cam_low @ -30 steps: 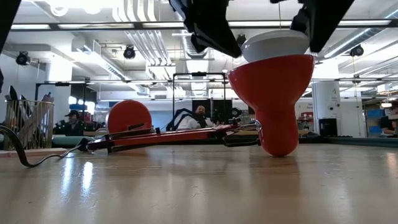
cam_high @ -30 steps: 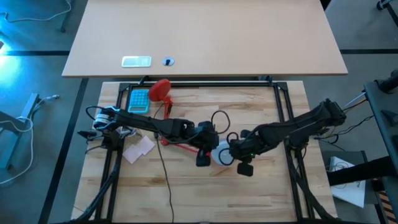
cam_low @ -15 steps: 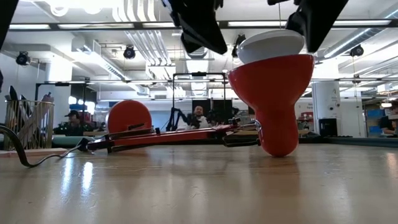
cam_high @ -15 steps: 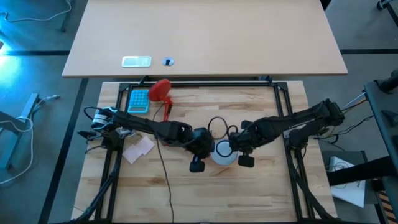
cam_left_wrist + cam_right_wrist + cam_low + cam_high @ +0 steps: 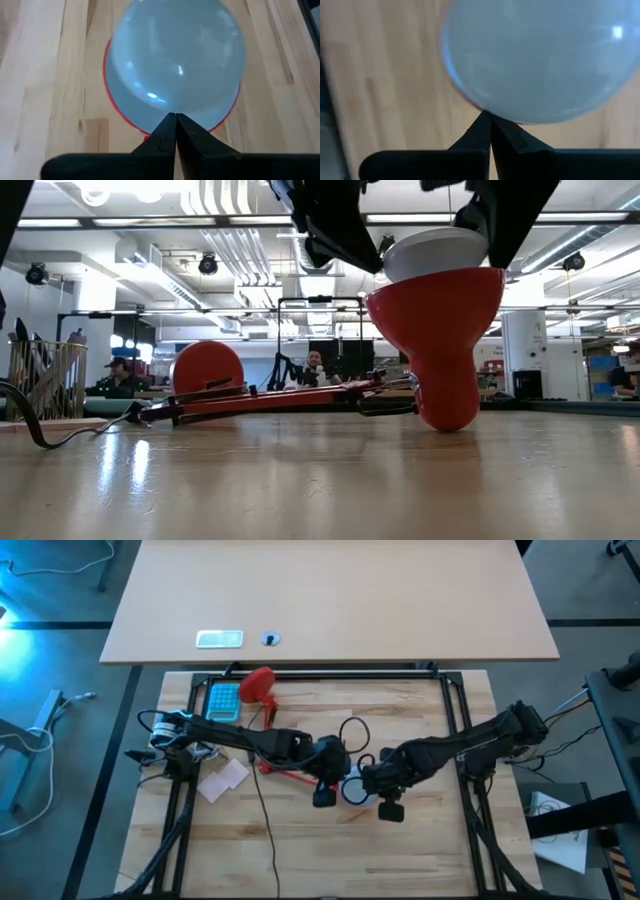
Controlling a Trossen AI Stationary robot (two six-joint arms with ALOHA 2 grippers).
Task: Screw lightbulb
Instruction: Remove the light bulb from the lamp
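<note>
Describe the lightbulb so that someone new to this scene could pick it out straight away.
On the light wooden table, look to the middle where the two dark arms meet. There a red lamp shade stands mouth up, and the lightbulb is the white dome poking out of its top. Nothing else there is white and rounded.

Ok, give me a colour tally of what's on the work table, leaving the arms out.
Red: 1, the lamp, shade up, round base at the far side
White: 2, the dome sitting in the shade, the paper patch
Teal: 1, the flat pad
Black: 1, the cable
Gold: 1, the pen holder
Total: 6
</note>
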